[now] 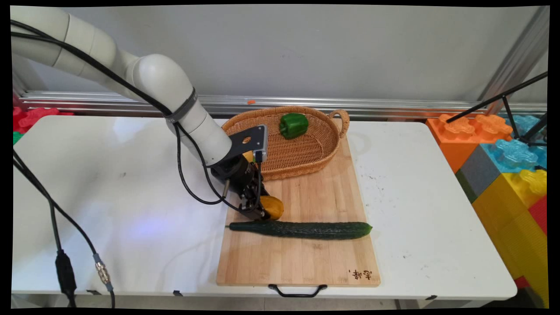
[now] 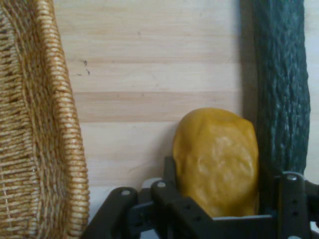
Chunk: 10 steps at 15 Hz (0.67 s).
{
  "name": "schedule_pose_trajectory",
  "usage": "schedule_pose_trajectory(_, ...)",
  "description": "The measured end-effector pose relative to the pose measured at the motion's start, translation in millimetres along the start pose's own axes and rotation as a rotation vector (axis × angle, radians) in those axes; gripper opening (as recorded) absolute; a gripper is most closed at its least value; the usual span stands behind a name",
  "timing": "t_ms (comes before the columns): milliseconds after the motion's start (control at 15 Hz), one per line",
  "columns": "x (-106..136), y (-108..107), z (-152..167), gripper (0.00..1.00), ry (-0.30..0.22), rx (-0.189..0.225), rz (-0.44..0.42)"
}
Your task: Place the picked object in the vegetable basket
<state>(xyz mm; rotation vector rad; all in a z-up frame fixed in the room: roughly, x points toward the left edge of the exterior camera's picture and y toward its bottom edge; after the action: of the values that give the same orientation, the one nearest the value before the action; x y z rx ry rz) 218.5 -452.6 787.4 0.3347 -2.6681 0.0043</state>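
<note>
Cucumber (image 1: 302, 229) lies just before my pincer (image 1: 267, 211), which pinches a yellow potato (image 1: 273, 206) on the cutting board (image 1: 306, 262).

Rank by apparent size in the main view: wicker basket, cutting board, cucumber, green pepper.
1. cutting board
2. wicker basket, partly hidden by the arm
3. cucumber
4. green pepper, clearly smallest, though farthest from the camera

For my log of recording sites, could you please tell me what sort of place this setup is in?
Probably a robotics lab staged as a kitchen: a cutting board with a cucumber on a white table, beside large toy blocks, with the gripper around a yellow vegetable.
</note>
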Motion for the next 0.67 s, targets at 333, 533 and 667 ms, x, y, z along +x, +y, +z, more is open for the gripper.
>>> schedule_pose_trajectory(333, 3.7, 7.5, -5.5, 0.0, 0.002, -0.008, 0.011)
schedule_pose_trajectory(533, 17.7, 15.5, -19.1, 0.0, 0.028, 0.003, -0.005)
schedule_pose_trajectory(667, 35.6, 17.9, -33.6, 0.0, 0.06, 0.028, -0.036)
